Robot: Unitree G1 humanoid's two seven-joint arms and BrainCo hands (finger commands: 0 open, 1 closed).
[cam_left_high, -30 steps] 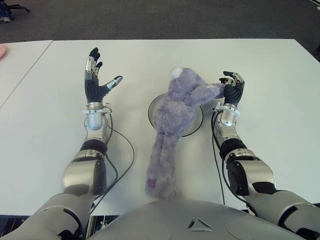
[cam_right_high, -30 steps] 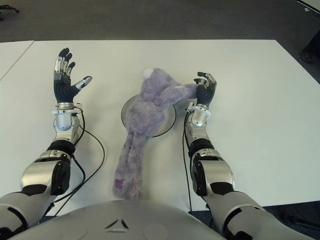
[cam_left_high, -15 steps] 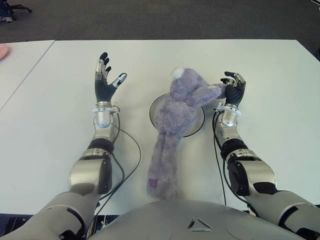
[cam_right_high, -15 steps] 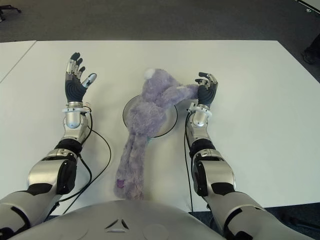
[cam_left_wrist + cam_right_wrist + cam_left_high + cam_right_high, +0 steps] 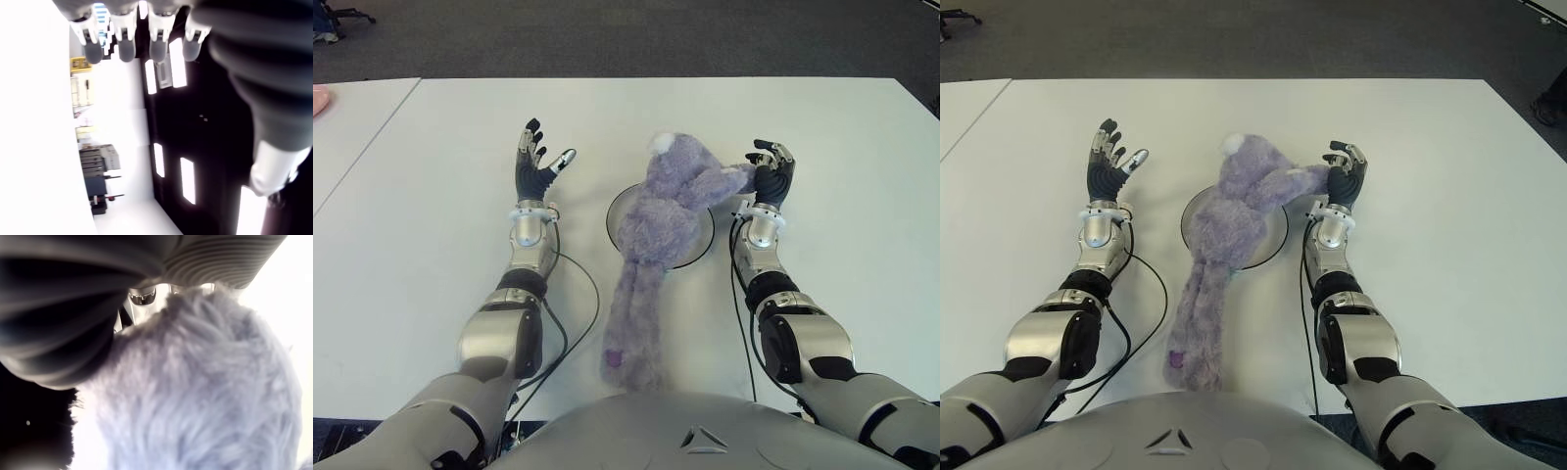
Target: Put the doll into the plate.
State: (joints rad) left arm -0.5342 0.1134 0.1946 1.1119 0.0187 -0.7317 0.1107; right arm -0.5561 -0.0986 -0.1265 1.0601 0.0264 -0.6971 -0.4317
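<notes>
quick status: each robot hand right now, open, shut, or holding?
Left robot hand: open, fingers spread, holding nothing, left of the plate.
Right robot hand: shut on the doll, gripping one plush limb.

Right robot hand (image 5: pixel 1346 176) grips doll (image 5: pixel 1229 235)

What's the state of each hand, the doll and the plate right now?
Left hand: open, fingers spread, holding nothing, left of the plate.
Right hand: shut on the doll's limb.
Doll: lying across the plate, long lower part trailing onto the table toward the robot.
Plate: flat on the table, mostly covered by the doll.
</notes>
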